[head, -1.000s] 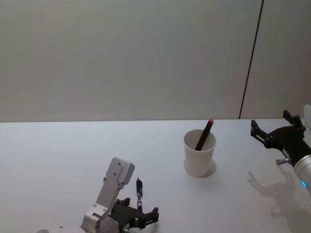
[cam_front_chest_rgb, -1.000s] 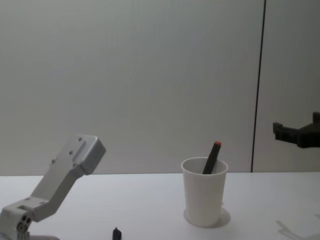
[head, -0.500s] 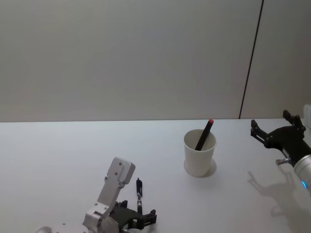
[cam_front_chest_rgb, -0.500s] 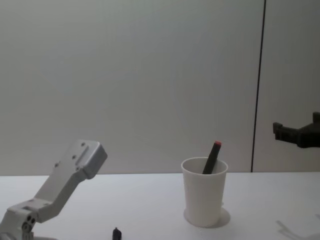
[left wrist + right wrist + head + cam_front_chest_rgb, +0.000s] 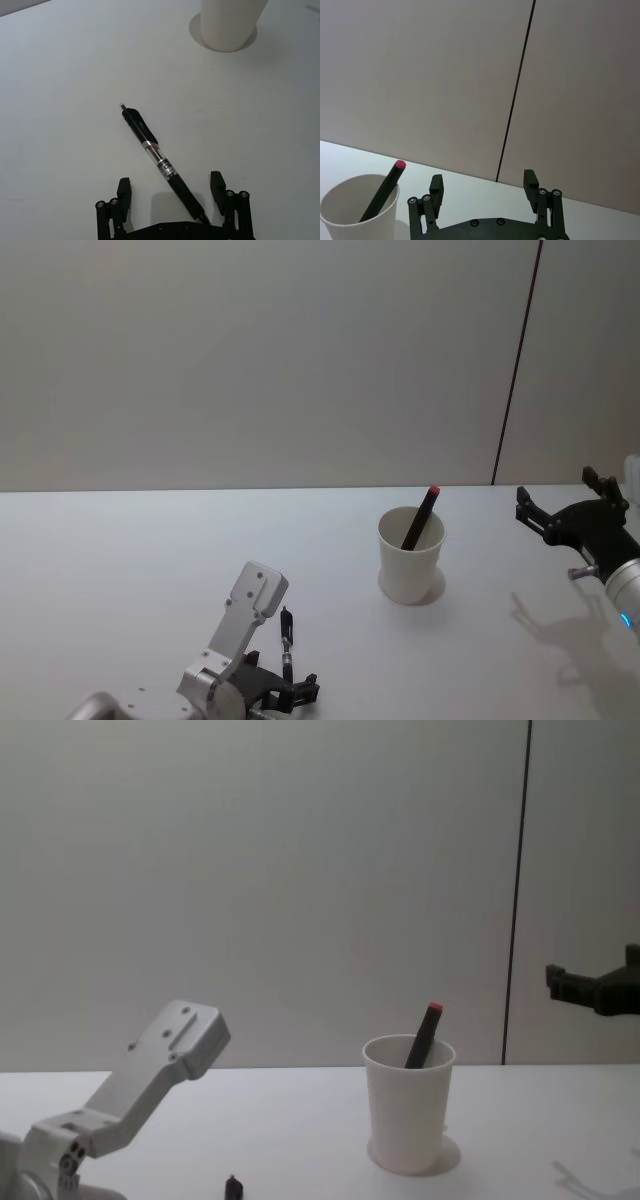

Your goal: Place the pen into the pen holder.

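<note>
From the head view, bare white table (image 5: 120, 560) spreads from the paper cup (image 5: 411, 555) toward 9 o'clock and 6 o'clock. The stretch between the cup and the black pen (image 5: 157, 160), lying flat at the cup's 8 o'clock, is open. The cup is the upright obstacle. A red-capped pen (image 5: 421, 517) leans in it toward 1 o'clock, topping the rim and taking the far side of the mouth; the near side is free. The right gripper (image 5: 565, 502) hangs higher than the rim at the cup's 2 o'clock, well apart. The left gripper (image 5: 170, 184) has fingers spread wide, one on either side of the black pen's near end, a gap at each.
</note>
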